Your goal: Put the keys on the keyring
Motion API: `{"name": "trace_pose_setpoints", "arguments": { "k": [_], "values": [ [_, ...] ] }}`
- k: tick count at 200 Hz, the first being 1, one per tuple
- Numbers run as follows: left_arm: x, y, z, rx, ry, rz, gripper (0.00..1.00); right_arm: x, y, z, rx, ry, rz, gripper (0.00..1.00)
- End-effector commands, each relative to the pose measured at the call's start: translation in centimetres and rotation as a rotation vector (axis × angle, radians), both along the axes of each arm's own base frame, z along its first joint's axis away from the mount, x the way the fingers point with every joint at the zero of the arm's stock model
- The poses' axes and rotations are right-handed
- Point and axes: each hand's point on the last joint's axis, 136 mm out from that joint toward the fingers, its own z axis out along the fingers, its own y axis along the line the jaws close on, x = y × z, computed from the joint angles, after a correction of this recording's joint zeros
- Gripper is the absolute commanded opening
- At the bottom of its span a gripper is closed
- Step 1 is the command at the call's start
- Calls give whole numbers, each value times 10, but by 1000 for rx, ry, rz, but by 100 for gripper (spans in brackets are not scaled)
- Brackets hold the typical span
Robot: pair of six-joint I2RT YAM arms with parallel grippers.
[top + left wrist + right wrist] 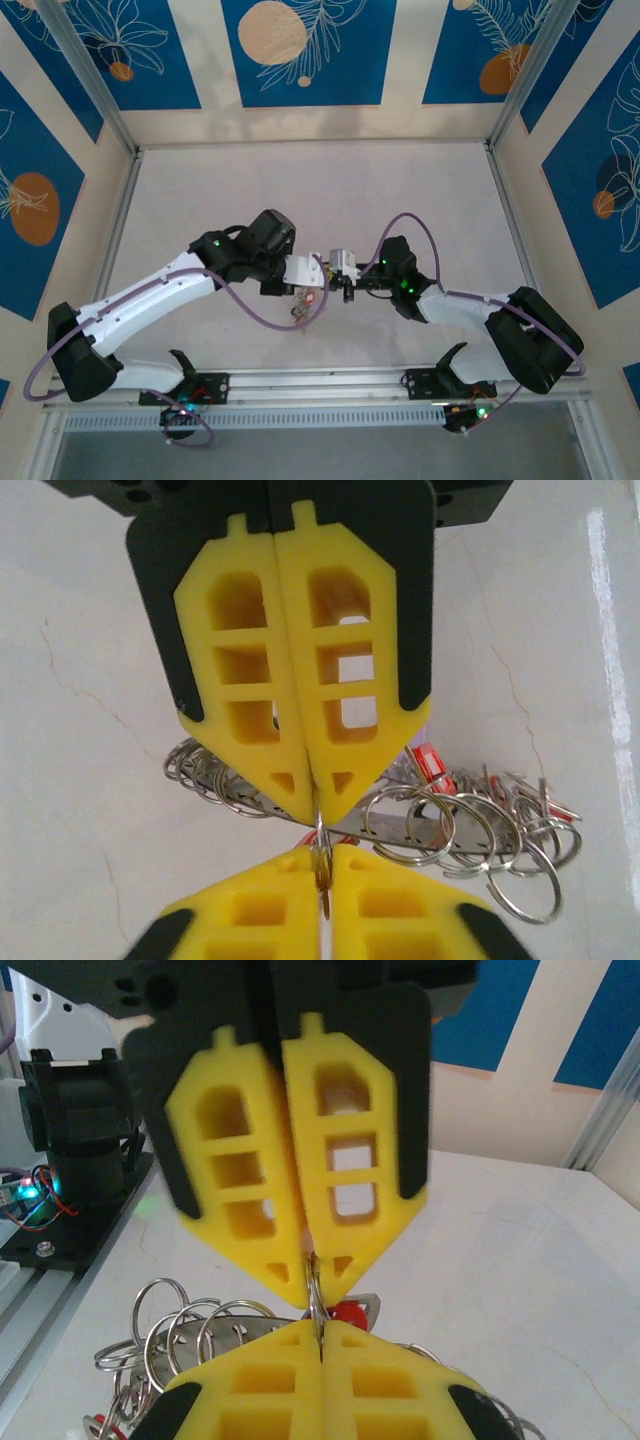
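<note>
My left gripper and right gripper meet tip to tip above the middle of the table. Both are shut on the same small split ring, seen edge-on. In the left wrist view my left gripper is at the bottom, with the right gripper's fingers above. A brassy sliver shows between the left fingers. The keyring, a flat grey perforated strip fringed with several wire rings, hangs behind the tips with a red key tag. In the right wrist view my right gripper pinches the split ring beside the keyring and a red tag.
The bundle of keys dangles below the grippers over the white table. An aluminium rail with the arm bases runs along the near edge. Patterned walls close in the back and both sides.
</note>
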Motion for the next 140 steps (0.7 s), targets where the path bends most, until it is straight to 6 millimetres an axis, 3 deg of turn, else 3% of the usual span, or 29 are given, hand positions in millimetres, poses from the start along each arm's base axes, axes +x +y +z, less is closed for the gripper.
{"name": "trace_pose_setpoints", "arguments": {
  "k": [1, 32, 72, 118, 140],
  "values": [
    [-2, -4, 8, -102, -9, -1, 18, 0, -2, 21, 82, -45, -6, 0],
    [-1, 8, 11, -243, 8, 50, 30, -4, -5, 21, 79, -53, 21, 0],
    [6, -2, 32, -482, -20, 64, 30, -6, -5, 21, 82, -66, 32, 0],
    [-2, -10, 35, -580, -13, 16, 29, -7, -7, 20, 86, -70, 28, 0],
    [-5, -9, 28, -570, 12, 13, 23, -9, -8, 20, 85, -73, 31, 0]
  ]
}}
